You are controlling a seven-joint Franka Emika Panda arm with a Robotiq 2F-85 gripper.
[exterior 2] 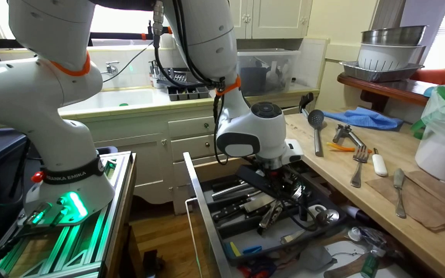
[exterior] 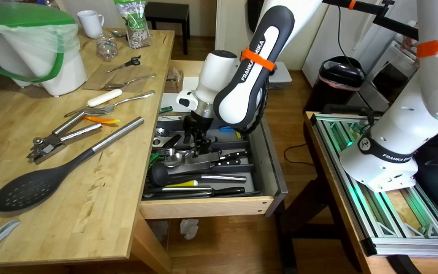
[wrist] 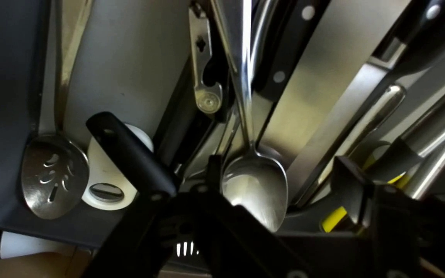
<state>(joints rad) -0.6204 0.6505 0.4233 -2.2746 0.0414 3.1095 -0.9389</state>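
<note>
A white robot arm [exterior: 234, 101] bends into an open kitchen drawer [exterior: 207, 207], its tool [wrist: 280, 170] low at a grey utensil tray [wrist: 6, 116], the fingers [wrist: 350, 181] apart on either side of a metal spoon [wrist: 255, 185]. In the wrist view the spoon's bowl shows between the fingertips, nearer one than the other, its handle running out ahead of the tool; whether either finger touches it cannot be told. Smooth and apparently steel, the spoon looks light, stiff and hard to break, though likely slippery. The narrow neck, just ahead of the fingertips, would probably give a surer hold than the rounded bowl, which could slide or turn. A broad knife blade [wrist: 330, 77] lies just beside the spoon, ahead of the tool; a slotted spoon [wrist: 54, 177] rests well off to the tool's side. In both exterior views the wrist points down and the forearm slants from above, the tabletop [exterior: 108, 213] standing higher than the tool.
</note>
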